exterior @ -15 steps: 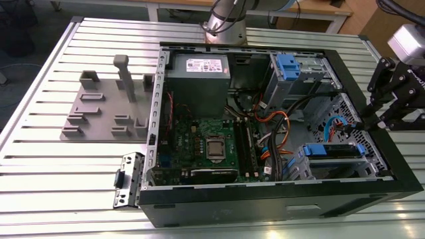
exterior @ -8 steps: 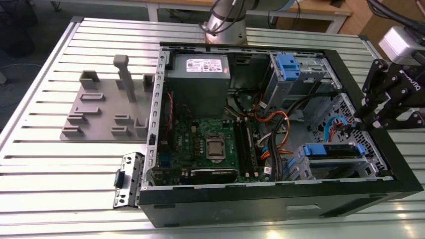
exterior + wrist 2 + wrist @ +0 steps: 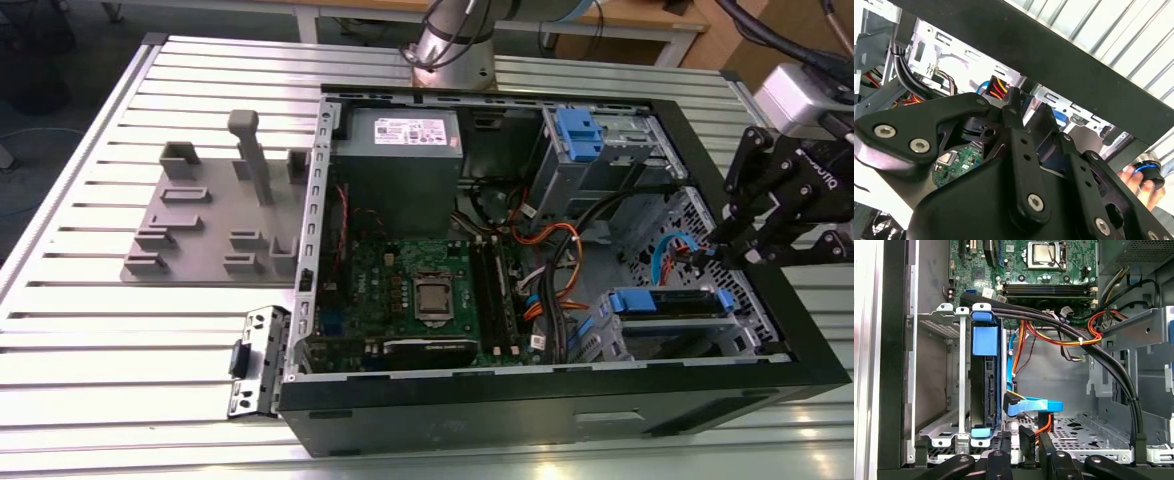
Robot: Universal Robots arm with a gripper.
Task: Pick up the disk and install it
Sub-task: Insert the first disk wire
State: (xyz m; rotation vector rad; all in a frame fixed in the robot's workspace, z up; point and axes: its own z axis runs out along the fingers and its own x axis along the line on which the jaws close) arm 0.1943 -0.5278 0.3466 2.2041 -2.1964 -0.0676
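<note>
Black gripper (image 3: 737, 250) linkages are hanging over the right edge of the open computer case (image 3: 534, 420) in the exterior view, close to the case's perforated side wall. Its fingertips (image 3: 1026, 442) in the first wrist view are sitting close together with nothing between them, a narrow gap separating them; the gripper is holding nothing. Just beyond the fingertips, a blue cable is looping up off the case floor beside orange and red wires. The disk (image 3: 985, 385), edged in its blue frame, is standing seated in the grey metal drive cage (image 3: 939, 370) at the near right corner of the case; in the exterior view it is appearing as a blue-ended slab (image 3: 671, 302) inside that cage. A thick bundle of black cables (image 3: 1094, 355) is arching above the cage. Farther in, the green motherboard (image 3: 427, 295) is lying flat, with the grey power supply (image 3: 398, 165) behind it and a second blue-tabbed bay (image 3: 578, 135) at the far right. A grey fixture plate (image 3: 200, 225) is resting on the ribbed aluminium table (image 3: 107, 350) to the left. A person's hand (image 3: 1136, 182) is showing in the second wrist view.
</note>
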